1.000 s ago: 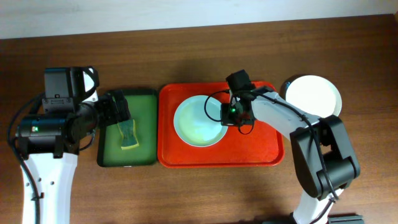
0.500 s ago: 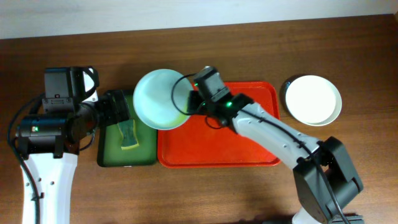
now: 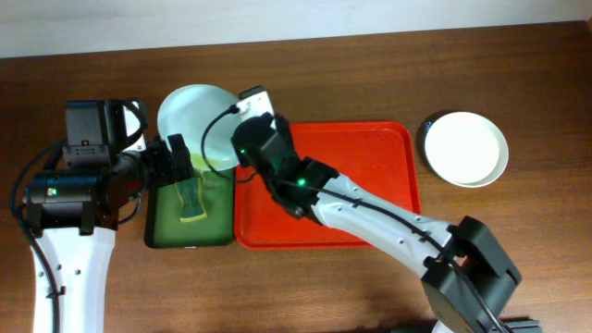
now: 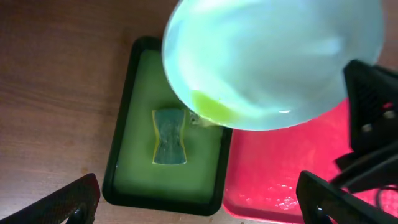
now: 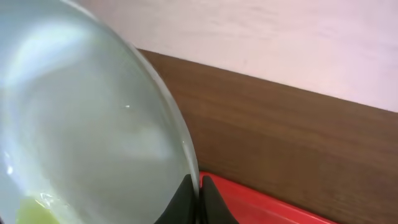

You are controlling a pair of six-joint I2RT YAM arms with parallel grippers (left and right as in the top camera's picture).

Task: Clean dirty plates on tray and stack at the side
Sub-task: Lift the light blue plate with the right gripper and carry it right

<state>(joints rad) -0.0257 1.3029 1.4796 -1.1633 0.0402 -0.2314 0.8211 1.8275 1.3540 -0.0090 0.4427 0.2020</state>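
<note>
The right pincer (image 5: 198, 194) is pinched shut on the rim of a pale mint plate (image 3: 192, 118), with its two dark fingertips meeting on the edge. The plate hangs tilted in the air above the back of the green tray (image 3: 163, 233), just left of the red tray (image 3: 370, 190). A yellow smear (image 4: 211, 109) sits low on its glossy face. The left pincer (image 3: 176, 163) stands wide apart over the green tray, holding nothing, with a sponge (image 3: 191, 202) lying flat beneath it.

Everything rests on a dark brown wooden table (image 3: 536, 268) with a visible grain. The two trays lie side by side near its middle. A white plate (image 3: 467, 148) sits on the bare wood just to the right of the red tray. A pale wall (image 3: 277, 17) runs along the far edge of the table.

From above, the right pincer's fingers are lost under its own wrist, and the held plate covers the green tray's back edge. The right wrist view is mostly blurred plate, cut off at the left and bottom, with only a sliver of red rim showing. In the left wrist view the fingers appear only as dark, soft tips in the bottom corners, and the red tray runs out of frame. Whether the white plate is one or a stack cannot be told.
</note>
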